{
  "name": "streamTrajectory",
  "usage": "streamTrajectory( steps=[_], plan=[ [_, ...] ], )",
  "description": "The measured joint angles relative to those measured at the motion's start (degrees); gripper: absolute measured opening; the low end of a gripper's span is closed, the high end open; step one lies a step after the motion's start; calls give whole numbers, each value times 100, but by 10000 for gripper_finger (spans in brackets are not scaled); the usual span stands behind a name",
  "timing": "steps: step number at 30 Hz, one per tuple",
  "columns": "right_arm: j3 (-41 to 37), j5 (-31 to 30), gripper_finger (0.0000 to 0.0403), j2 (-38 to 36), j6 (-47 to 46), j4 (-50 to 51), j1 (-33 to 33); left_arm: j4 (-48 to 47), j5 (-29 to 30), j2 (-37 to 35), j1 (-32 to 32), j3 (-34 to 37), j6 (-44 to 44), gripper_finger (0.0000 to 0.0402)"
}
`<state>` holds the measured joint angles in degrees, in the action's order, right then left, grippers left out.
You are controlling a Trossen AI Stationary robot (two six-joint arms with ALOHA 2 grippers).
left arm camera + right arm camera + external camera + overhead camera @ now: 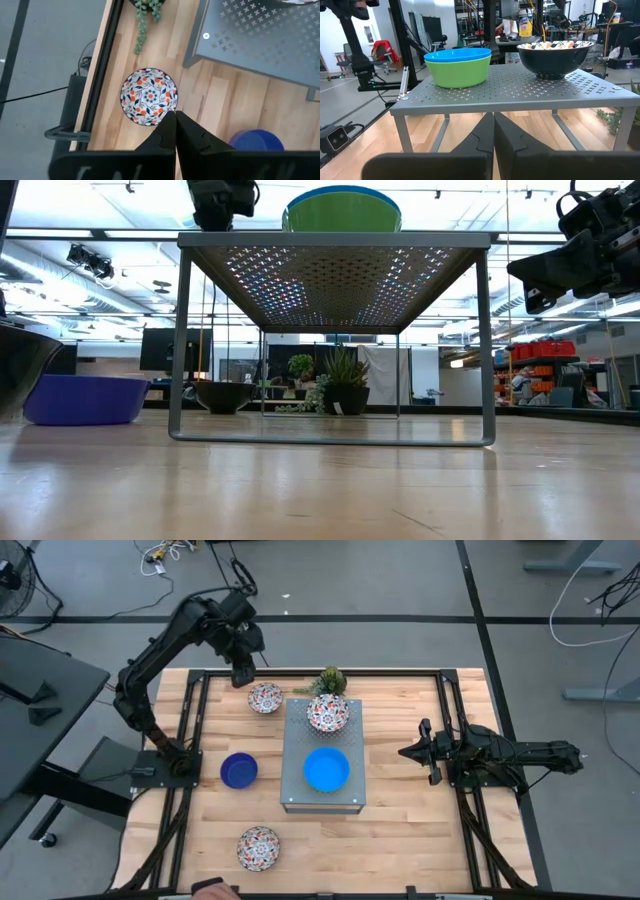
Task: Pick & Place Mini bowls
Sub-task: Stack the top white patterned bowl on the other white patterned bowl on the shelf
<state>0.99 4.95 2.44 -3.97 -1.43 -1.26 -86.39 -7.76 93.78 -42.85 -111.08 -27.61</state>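
My left gripper (241, 672) (175, 119) hangs shut in the air above a floral mini bowl (265, 697) (149, 96) that stands on the table near the far edge, left of the grey perforated box (322, 795). On the box stand a second floral bowl (327, 713) (555, 56) and a light blue bowl (326, 769) nested in the green bowl (460, 72) (342, 210). The dark blue bowl (239, 770) (85, 398) sits on the table left of the box. A third floral bowl (258, 847) sits near the near edge. My right gripper (424, 752) (493, 122) waits shut, right of the box.
A small spiky green plant (328, 680) (146, 10) stands at the far edge behind the box. The box stands on thin legs, with open space under it (330, 380). Black rails run along the table's left (190, 720) and right sides. Bare wood lies near the near right corner (400, 850).
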Motion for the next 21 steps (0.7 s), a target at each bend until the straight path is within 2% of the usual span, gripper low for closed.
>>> streamTrajectory(
  steps=[3, 14, 21],
  plan=[
    [0, 0, 11, -1, 1, -1, 0, 162, 3, -73, 10, 298, 88, 1],
    [0, -2, 11, 0, 0, -2, 0, 1672, 8, -1217, 11, 2462, 619, 1],
    [0, -1, 11, -2, 1, -1, 0, 2344, 14, -1488, -38, 3225, 630, 1]
  ],
)
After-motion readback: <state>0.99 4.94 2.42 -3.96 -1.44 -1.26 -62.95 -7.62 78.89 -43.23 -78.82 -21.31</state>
